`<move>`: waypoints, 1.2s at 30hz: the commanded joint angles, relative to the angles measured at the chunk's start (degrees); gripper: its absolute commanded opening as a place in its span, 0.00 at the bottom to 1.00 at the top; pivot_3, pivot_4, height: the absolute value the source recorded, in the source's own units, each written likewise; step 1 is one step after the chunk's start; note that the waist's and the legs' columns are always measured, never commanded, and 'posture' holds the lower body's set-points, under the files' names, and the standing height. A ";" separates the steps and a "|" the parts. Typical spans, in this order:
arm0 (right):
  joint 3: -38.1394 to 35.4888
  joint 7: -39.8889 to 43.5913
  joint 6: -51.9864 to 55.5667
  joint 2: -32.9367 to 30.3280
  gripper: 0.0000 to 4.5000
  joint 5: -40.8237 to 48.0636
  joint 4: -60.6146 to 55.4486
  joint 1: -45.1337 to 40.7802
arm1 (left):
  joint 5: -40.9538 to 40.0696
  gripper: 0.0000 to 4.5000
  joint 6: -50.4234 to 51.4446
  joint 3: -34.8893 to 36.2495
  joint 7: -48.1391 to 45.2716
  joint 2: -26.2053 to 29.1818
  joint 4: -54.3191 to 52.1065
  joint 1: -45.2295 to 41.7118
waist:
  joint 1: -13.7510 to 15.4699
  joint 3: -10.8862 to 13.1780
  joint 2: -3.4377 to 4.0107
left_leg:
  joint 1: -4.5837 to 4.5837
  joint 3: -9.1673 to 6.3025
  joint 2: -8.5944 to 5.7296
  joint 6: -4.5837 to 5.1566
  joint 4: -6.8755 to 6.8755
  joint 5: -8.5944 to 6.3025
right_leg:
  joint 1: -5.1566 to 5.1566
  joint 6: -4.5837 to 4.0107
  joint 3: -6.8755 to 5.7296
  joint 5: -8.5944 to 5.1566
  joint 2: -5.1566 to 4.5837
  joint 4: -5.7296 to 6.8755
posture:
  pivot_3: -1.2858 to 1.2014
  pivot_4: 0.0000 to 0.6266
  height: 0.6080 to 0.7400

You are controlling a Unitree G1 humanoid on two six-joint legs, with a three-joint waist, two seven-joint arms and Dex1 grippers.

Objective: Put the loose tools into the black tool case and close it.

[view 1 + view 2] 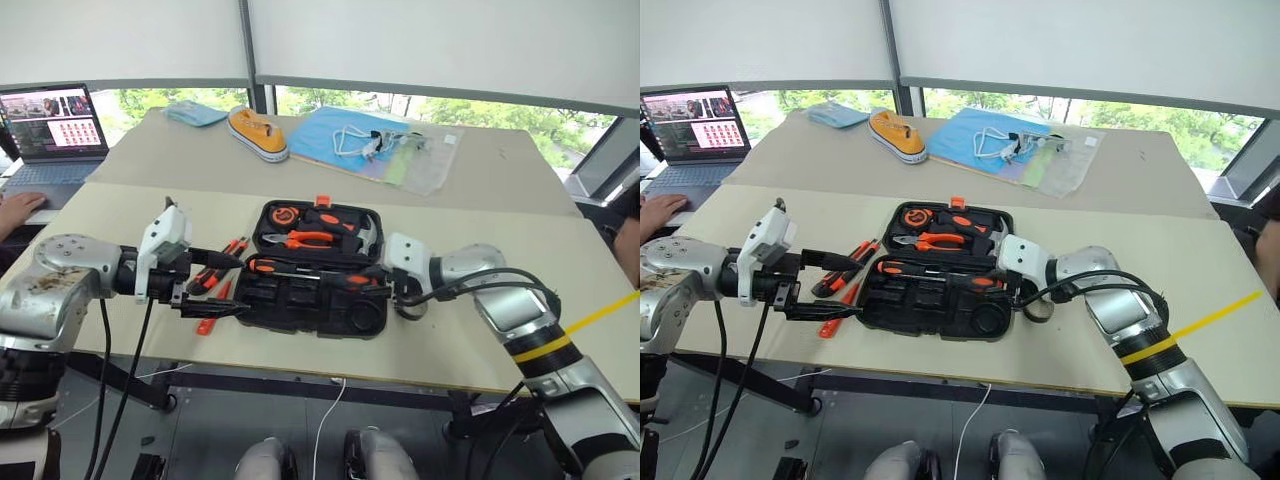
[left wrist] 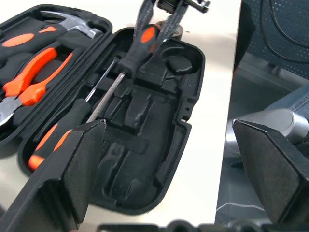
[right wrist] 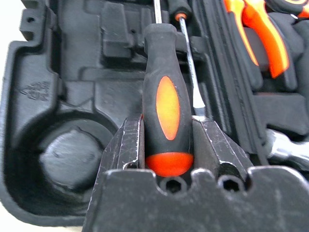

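Screwdriver (image 3: 166, 101) is clamped by its handle in the right gripper (image 3: 166, 145), over the near half of the open tool case (image 1: 300, 305). Its long axis runs straight out from the jaws, shaft tip away from the hand, along the case. A second screwdriver (image 2: 63, 130) already lies in the case. Utility knife (image 1: 837, 267) and thin tester (image 1: 835, 315) are on the table under the left gripper (image 1: 215, 285), jaws wide, holding nothing. Case not yet closed.

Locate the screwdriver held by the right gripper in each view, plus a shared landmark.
Left eye: screwdriver at the tool case's right side.
Right eye, same place.
Left wrist: handle at the far end of the case.
Right wrist: handle between the fingers.
Landmark: orange-handled pliers.
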 commanded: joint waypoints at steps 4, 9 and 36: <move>-1.03 0.76 -3.40 0.34 0.22 -2.25 0.90 -0.48 | -0.92 1.00 -0.31 1.49 1.04 0.97 -1.24 -0.95 | -0.15 0.00 0.00 | 0.03 0.01 0.00 -0.01 0.00 0.01 | 0.00 0.00 0.02 0.00 0.01 0.03 | 0.52 0.24 0.84; -1.63 1.47 -3.11 0.17 0.33 -2.24 0.55 -0.30 | -0.52 1.00 -0.93 0.88 1.22 0.63 -0.40 -1.67 | -0.11 0.00 0.00 | 0.03 0.01 0.01 -0.02 0.00 0.01 | 0.00 -0.01 0.03 0.00 0.02 0.03 | 0.52 0.24 0.84; 4.78 -3.13 -1.87 10.72 0.01 -9.67 8.52 -3.53 | 1.15 1.00 -3.43 -1.64 1.81 -0.63 2.76 -3.84 | -0.53 -0.02 0.01 | 0.12 0.07 0.02 -0.06 0.00 0.03 | 0.01 -0.02 0.06 0.00 0.06 0.09 | 0.52 0.24 0.84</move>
